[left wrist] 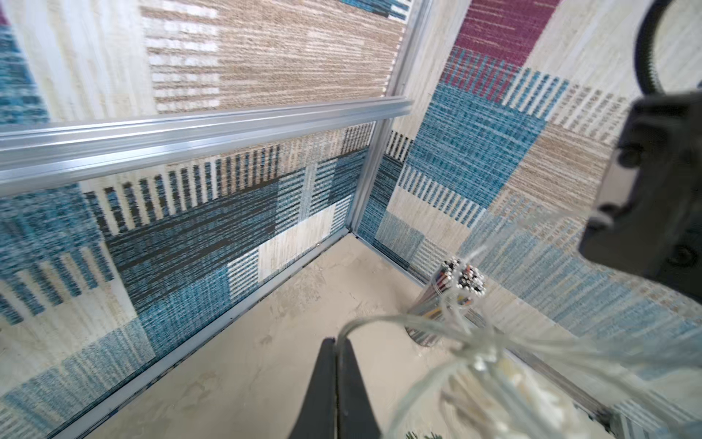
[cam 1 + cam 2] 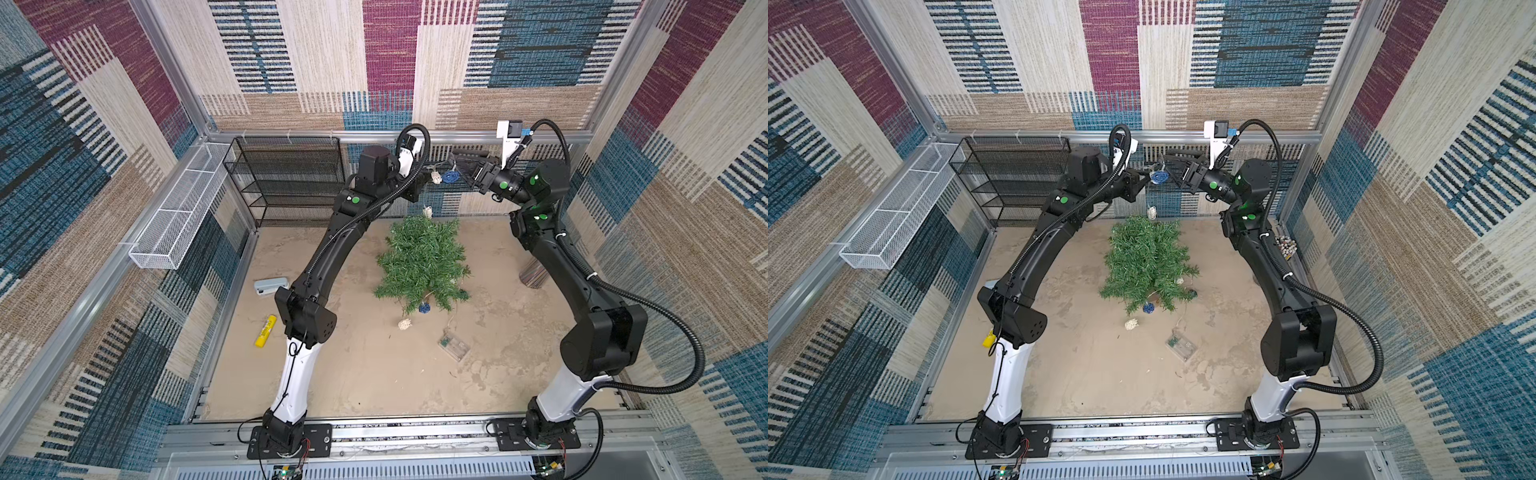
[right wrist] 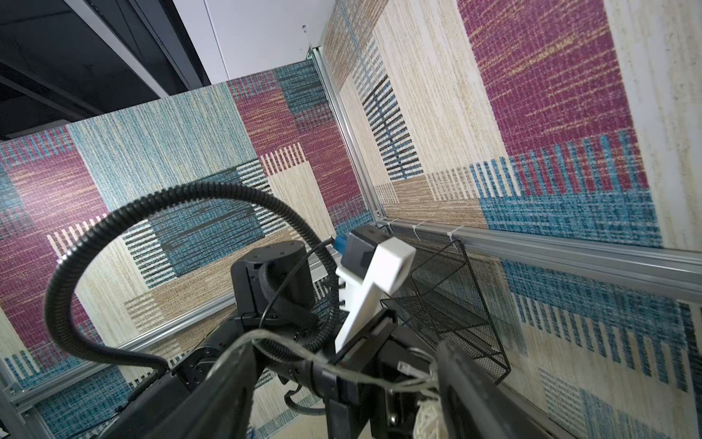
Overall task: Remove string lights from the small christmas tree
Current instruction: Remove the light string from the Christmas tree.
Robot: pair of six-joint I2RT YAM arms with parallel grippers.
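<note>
The small christmas tree (image 2: 422,262) (image 2: 1144,264) lies on the sandy floor. High above its far end, the string lights' wire with a cream ball (image 2: 436,178) and a blue ball (image 2: 449,177) hangs between both grippers. My left gripper (image 2: 428,173) (image 1: 336,342) is shut on the clear wire (image 1: 380,323). My right gripper (image 2: 455,166) (image 3: 346,345) stands open, and the wire (image 3: 288,344) is draped loosely across its fingers. Another cream ball (image 2: 427,212) dangles over the tree. More balls and the clear battery box (image 2: 454,344) lie on the floor near the trunk end.
A black mesh shelf (image 2: 286,178) stands at the back left, with a white wire basket (image 2: 178,216) on the left wall. A yellow tube (image 2: 265,331) and a grey case (image 2: 271,286) lie at the left. A clear cylinder of coloured sticks (image 2: 534,274) stands at the right.
</note>
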